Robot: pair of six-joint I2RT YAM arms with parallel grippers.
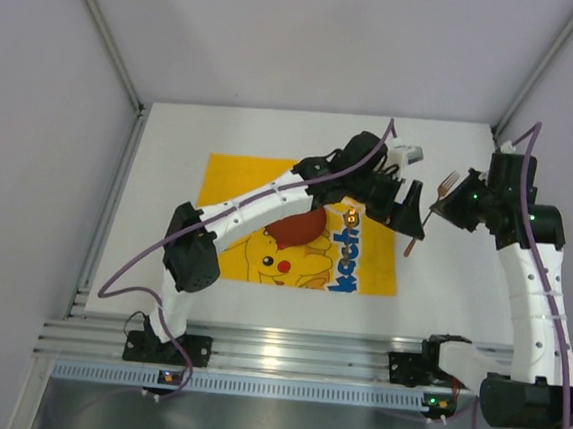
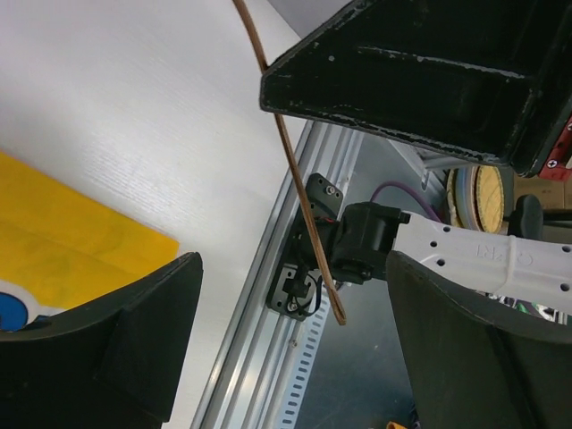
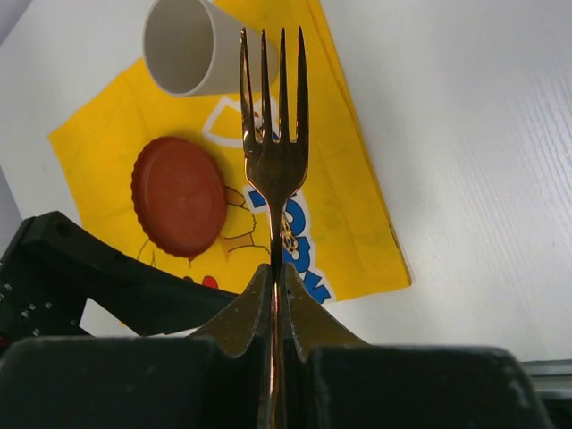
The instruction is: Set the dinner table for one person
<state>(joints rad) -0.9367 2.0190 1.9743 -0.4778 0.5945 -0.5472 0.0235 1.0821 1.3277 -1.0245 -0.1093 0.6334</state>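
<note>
Two pincers are to be entered; how is each listed?

Item 1, right gripper [image 3: 275, 279]: pressed tight on the fork [image 3: 275, 165], which is pinched at the neck with the tines pointing away from the wrist. Item 2, left gripper [image 2: 295, 268]: spread, nothing held, close beside the fork's handle.

What is recorded around them?

Yellow mat [image 1: 234, 185], bearing a red plate [image 3: 179, 197], with a white cup [image 3: 183, 45] at its edge. Dinner table [image 1: 170, 164]: the white top beneath everything, with its rail [image 1: 254, 357] along the near edge. The fork appears to be held above the bare strip right of the mat.

How is the step best done?

Fork placement is judged to be in hand. The fork is best lowered flat on the mat, to the left of the plate. The left fingers should be closed on the handle, and the right gripper's release made only once they hold the fork.
</note>
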